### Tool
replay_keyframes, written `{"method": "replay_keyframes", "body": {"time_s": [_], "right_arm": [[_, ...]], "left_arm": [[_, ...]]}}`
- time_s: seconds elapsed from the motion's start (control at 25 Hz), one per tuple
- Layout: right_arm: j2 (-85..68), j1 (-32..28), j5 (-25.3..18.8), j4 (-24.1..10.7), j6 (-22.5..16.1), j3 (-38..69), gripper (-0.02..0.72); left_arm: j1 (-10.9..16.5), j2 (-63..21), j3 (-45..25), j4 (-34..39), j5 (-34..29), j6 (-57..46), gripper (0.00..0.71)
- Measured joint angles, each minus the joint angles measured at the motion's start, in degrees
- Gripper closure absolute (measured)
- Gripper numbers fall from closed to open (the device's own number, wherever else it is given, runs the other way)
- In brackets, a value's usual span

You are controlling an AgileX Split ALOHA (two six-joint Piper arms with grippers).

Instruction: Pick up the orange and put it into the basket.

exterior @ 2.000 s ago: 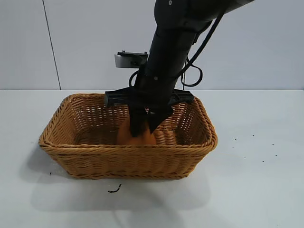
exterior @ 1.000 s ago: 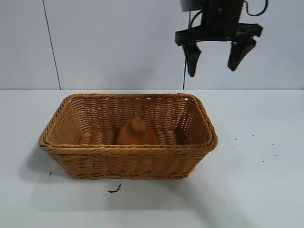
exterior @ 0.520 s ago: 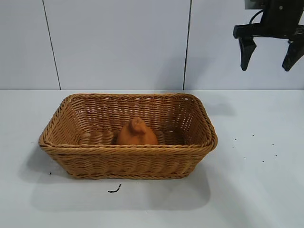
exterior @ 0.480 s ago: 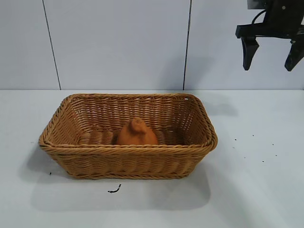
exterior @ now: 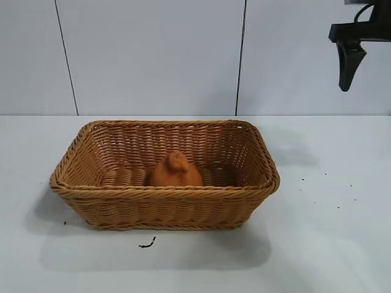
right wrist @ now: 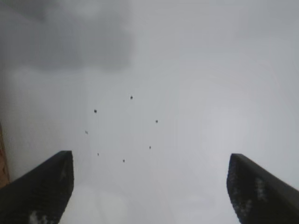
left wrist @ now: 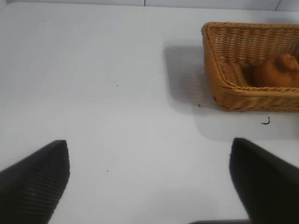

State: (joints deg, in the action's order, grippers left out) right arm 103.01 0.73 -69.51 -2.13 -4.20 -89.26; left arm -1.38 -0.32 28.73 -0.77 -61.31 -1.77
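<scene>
The orange (exterior: 176, 171) sits upright on the floor of the wicker basket (exterior: 165, 190), near the front wall, with nothing touching it. My right gripper (exterior: 372, 85) is high up at the far right, well away from the basket, and only one of its fingers (exterior: 347, 67) shows in the exterior view. In the right wrist view the right gripper (right wrist: 149, 156) is open and empty over bare table. My left gripper (left wrist: 148, 141) is open and empty over the table, off to one side of the basket (left wrist: 219, 70), in which the orange (left wrist: 280, 72) shows.
A small black scrap (exterior: 146, 244) lies on the white table just in front of the basket and also shows in the left wrist view (left wrist: 266, 122). Dark specks (exterior: 324, 189) dot the table to the basket's right. A panelled wall stands behind.
Two seconds ago the right gripper was down in the basket at the orange. It has let go, risen and moved right, now partly out of view. The orange stays put.
</scene>
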Motion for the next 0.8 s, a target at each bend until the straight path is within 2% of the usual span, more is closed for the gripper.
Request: {"method": "replay_keyframes", "body": {"time_s": [0.48, 0.68, 0.8], "right_arm": [[-39.1, 0.0, -0.2, 0.1, 0.0, 35.6, 0.094], [-56.6, 0.0, 4.4, 0.1, 0.1, 48.7, 0.094], [-67.0, 0.0, 7.5, 0.1, 1.4, 55.3, 0.094]], "left_arm": [[0.0, 0.0, 0.0, 0.0, 0.0, 0.0, 0.043], [0.0, 0.0, 0.0, 0.0, 0.0, 0.0, 0.043], [0.0, 0.0, 0.0, 0.0, 0.0, 0.0, 0.043]]}}
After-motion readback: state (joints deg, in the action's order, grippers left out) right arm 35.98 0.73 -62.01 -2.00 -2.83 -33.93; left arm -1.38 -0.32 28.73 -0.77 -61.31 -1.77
